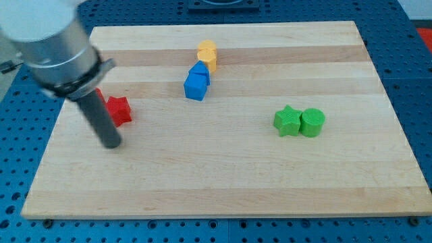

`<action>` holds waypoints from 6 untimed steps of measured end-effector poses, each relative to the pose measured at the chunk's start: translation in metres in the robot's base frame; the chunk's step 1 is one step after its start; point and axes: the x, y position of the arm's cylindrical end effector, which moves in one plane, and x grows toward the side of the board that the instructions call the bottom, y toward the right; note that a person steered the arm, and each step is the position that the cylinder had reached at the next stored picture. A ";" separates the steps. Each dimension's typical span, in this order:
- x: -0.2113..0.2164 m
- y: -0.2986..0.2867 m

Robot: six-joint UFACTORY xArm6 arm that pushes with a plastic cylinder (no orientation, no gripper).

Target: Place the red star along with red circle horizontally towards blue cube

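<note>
The red star (119,111) lies at the board's left. Just left of it, a red piece (99,96), probably the red circle, is mostly hidden behind the rod. My tip (111,144) rests on the board just below and slightly left of the red star. The blue cube (195,86) sits in the upper middle, well right of the red blocks, with a second blue block (200,70) touching it behind.
Two yellow blocks (207,53) stand above the blue ones near the view's top. A green star (287,121) and a green cylinder (312,123) sit side by side at the right. The wooden board (223,189) lies on a blue perforated table.
</note>
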 end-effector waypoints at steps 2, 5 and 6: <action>-0.051 0.048; -0.042 -0.010; -0.040 -0.027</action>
